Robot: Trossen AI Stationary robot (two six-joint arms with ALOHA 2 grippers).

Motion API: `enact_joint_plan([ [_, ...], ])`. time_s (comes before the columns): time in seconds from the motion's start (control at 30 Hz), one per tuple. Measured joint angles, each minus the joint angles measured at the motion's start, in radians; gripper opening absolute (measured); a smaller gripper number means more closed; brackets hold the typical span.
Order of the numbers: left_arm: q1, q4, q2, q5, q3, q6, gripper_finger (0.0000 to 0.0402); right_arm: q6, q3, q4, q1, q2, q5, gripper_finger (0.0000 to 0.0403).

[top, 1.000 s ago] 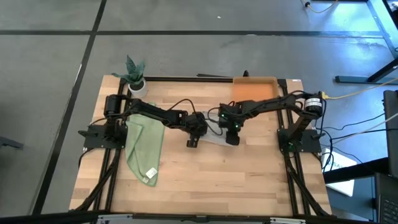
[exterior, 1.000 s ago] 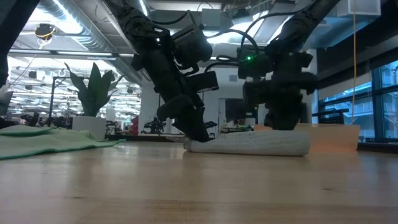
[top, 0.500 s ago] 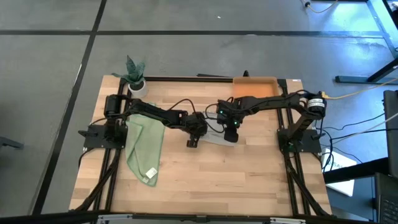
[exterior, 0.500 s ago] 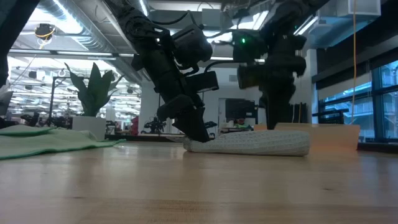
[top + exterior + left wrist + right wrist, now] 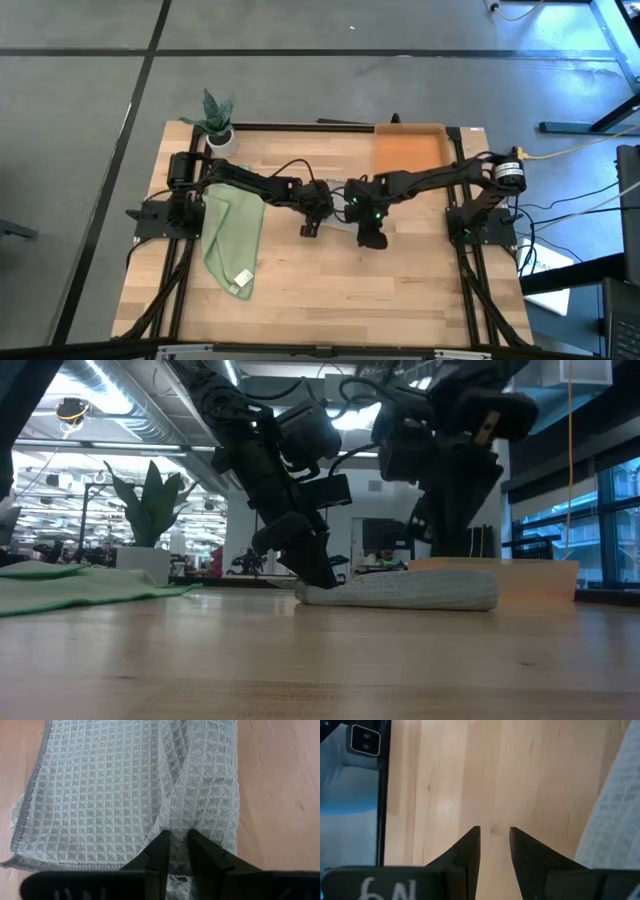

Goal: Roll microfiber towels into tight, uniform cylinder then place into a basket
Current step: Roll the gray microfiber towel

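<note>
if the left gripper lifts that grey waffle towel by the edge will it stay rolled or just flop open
The light grey waffle-weave towel probably flops: it lies soft and creased, only loosely folded. The left gripper pinches just one fold at its edge, so the rest likely sags. Its textured weave should resist slipping. The right gripper is off it.

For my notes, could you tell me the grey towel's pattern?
A waffle-weave grid on the grey towel, clearest in the left wrist view.

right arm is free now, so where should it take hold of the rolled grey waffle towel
Grip the free end of the rolled light grey waffle-weave towel, opposite the end the left gripper pinches. Come from above with fingers straddling the roll: it lies flat on the wooden table, so a top pinch probably keeps it tight.
</note>
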Motion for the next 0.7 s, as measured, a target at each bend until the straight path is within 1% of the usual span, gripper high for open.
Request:
enact_joint_plan([
  [0.07,0.0,0.0,0.0,0.0,0.0,0.0,0.0066,-0.001,-0.021,0.025,0.0,0.01,0.007,0.0106],
  [0.1,0.0,0.0,0.0,0.0,0.0,-0.001,0.0066,0.001,-0.027,0.027,0.0,0.013,0.03,0.0106],
  [0.23,0.0,0.0,0.0,0.001,0.0,-0.002,0.0066,0.001,-0.029,0.028,-0.004,0.014,0.181,0.0106],
  [0.3,0.0,0.0,0.0,0.009,0.0,-0.002,0.0066,0.006,-0.029,0.035,-0.013,0.013,0.221,0.0106],
  [0.47,0.001,0.0,0.0,0.02,0.0,-0.002,0.0066,0.009,-0.029,0.041,-0.035,0.012,0.236,0.0106],
  [0.6,0.001,0.0,0.0,0.02,0.0,-0.002,0.0066,0.031,-0.029,0.039,-0.053,0.012,0.298,0.0106],
  [0.7,0.001,0.0,0.0,0.02,0.0,-0.002,0.0066,0.033,-0.029,0.046,-0.073,0.012,0.305,0.0106],
])
